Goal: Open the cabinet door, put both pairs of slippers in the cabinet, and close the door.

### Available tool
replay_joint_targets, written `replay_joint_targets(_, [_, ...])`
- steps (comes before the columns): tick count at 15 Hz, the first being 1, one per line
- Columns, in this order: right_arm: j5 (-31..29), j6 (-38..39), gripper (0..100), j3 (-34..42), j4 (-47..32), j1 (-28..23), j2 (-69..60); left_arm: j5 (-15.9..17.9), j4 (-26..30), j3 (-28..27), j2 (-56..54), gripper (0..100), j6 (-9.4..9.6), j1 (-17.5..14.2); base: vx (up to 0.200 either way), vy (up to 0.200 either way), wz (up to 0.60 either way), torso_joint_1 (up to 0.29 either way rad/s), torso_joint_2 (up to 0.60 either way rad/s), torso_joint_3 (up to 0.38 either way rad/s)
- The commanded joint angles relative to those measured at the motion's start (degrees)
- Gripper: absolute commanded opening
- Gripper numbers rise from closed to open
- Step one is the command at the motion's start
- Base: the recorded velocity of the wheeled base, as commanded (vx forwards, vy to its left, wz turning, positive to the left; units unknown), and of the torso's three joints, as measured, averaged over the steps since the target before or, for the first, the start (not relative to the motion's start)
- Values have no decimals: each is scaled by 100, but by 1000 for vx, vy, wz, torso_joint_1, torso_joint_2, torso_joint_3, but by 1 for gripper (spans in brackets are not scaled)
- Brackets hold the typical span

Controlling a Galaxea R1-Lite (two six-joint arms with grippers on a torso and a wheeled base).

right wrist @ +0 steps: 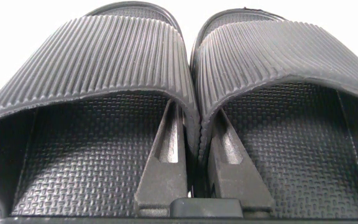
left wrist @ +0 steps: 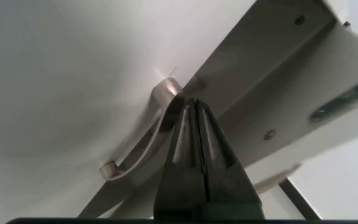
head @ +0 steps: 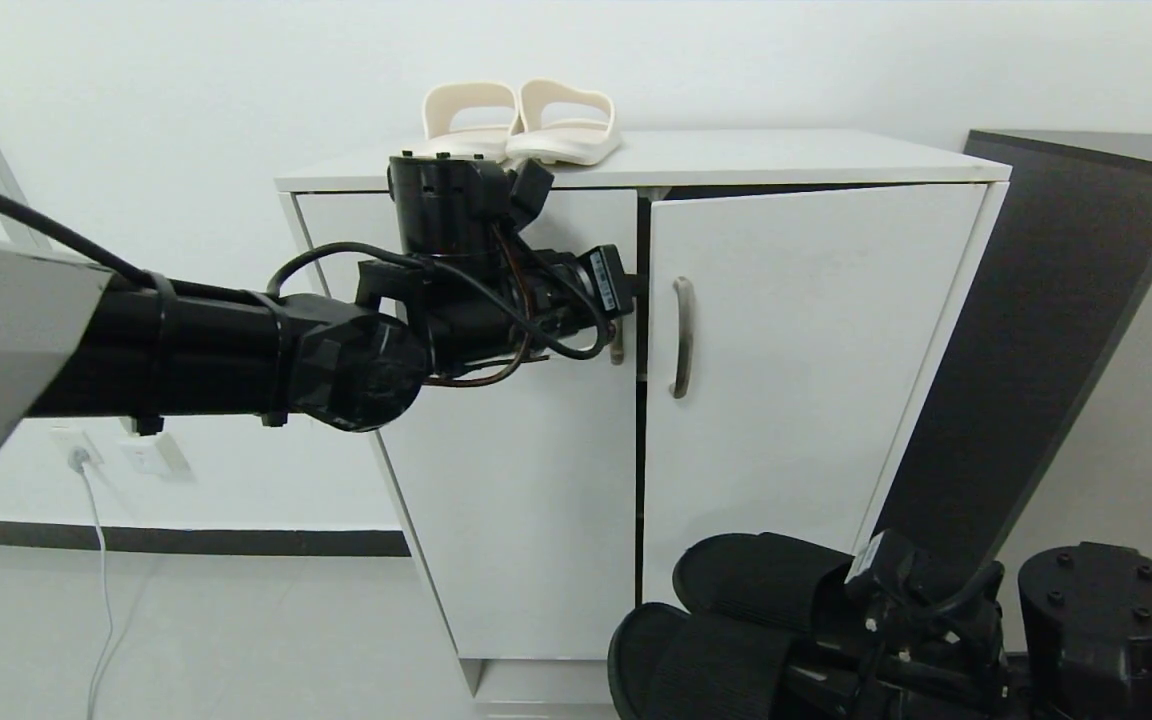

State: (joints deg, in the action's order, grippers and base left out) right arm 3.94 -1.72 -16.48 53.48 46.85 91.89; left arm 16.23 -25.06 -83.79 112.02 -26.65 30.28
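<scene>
1. Left claw (left wrist: 196, 106), its fingers pressed together with nothing between them, meets the white cabinet (head: 786, 155) at the middle seam. The arm is stretched out level, a pose that would suit an outward pull.
2. Directly ahead of that claw is the right door's free edge, with the left door just beside it. Both look shut or nearly so, though a dark slit shows above the right one. Opening is judged to be the step in hand, with nothing stowed yet.
3. Well below the left claw, at the cabinet's foot, the black slippers (right wrist: 104, 68) are clamped in the right claw (right wrist: 194, 118). One finger sits inside each shoe, squeezing the two adjoining side walls so the pair carries as one. It hangs low, apparently clear of the swing a door would need.
4. Just above and behind the left claw, the cream slippers (head: 521, 125) rest side by side on the cabinet top, touching each other.
5. At the left claw's tip runs the curved metal right-door handle (left wrist: 145, 146). The closed fingers reach into the gap at that door's edge, seemingly to pull it open from behind rather than hook the handle; how far in they reach cannot be told. Fingers so placed could slip off once the pull starts.
</scene>
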Motion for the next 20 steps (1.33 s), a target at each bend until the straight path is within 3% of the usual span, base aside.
replay_joint_targets(1, [-7,5,0,-4,5,79,13,-5,2,-41,136,0,-25,4,0,0,0,0,0,0])
replay_joint_targets(4, [-16,14,0,-4,-13,158,13,-5,2,-50,154,0,-25,22,0,0,0,0,0,0])
replay_joint_targets(7, [-16,22,0,13,-13,237,13,-5,-7,-41,136,0,-25,145,-200,0,0,6,1,2])
replay_joint_targets(11, [-16,22,0,75,-13,360,-22,-49,2,222,-57,0,2,663,-200,0,0,2,1,1])
replay_joint_targets(14, [2,14,0,136,-4,606,-75,-111,-42,521,-198,0,55,1296,-200,0,0,2,4,17])
replay_joint_targets(16, [2,14,0,136,5,615,-75,-111,-51,504,-163,0,46,1296,-200,0,0,5,2,7])
replay_joint_targets(20, [2,14,0,101,22,606,-40,-111,-227,715,-365,0,46,619,0,0,0,0,0,0])
